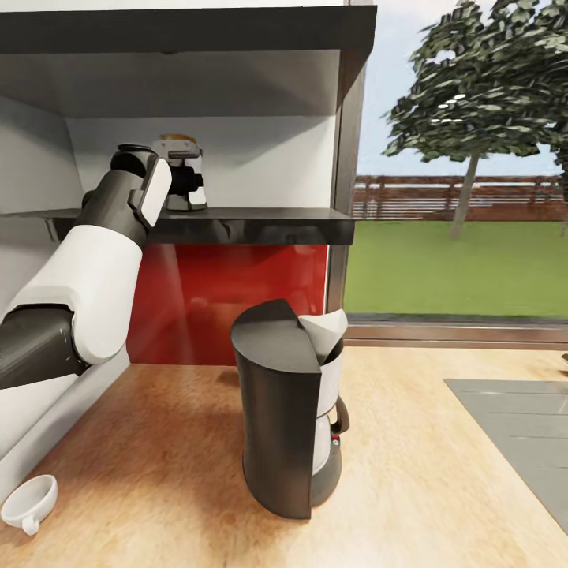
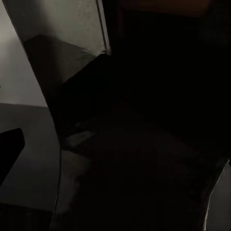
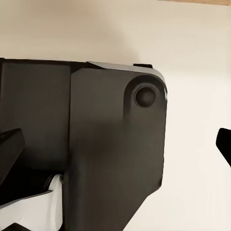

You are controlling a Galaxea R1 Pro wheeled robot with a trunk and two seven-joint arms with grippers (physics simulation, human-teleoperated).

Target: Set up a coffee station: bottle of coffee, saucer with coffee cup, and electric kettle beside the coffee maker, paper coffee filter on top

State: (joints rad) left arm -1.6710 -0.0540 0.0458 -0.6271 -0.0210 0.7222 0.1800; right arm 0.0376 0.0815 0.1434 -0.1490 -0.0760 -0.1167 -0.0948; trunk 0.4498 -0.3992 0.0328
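High on the left, my left arm reaches to the black kitchen shelf point(image 1: 260, 223). Its gripper point(image 1: 188, 180) stands open around the bottle of coffee point(image 1: 177, 139), whose tan lid shows above the fingers. In the left wrist view the dark jar point(image 2: 144, 144) looms close beside one fingertip point(image 2: 9, 149). The black coffee maker point(image 1: 276, 410) stands on the light-wood countertop point(image 1: 158, 442), with the white paper coffee filter point(image 1: 323, 333) on top of it. The white coffee cup point(image 1: 30, 502) stands upright near the counter's front left. My right gripper point(image 3: 115, 147) is open and holds nothing.
A thicker black board point(image 1: 189, 28) hangs above the shelf. Behind the counter is a red backsplash point(image 1: 237, 292). A steel sink surface point(image 1: 513, 426) lies at the right. A white wall panel point(image 1: 31, 173) runs along the left beside my arm.
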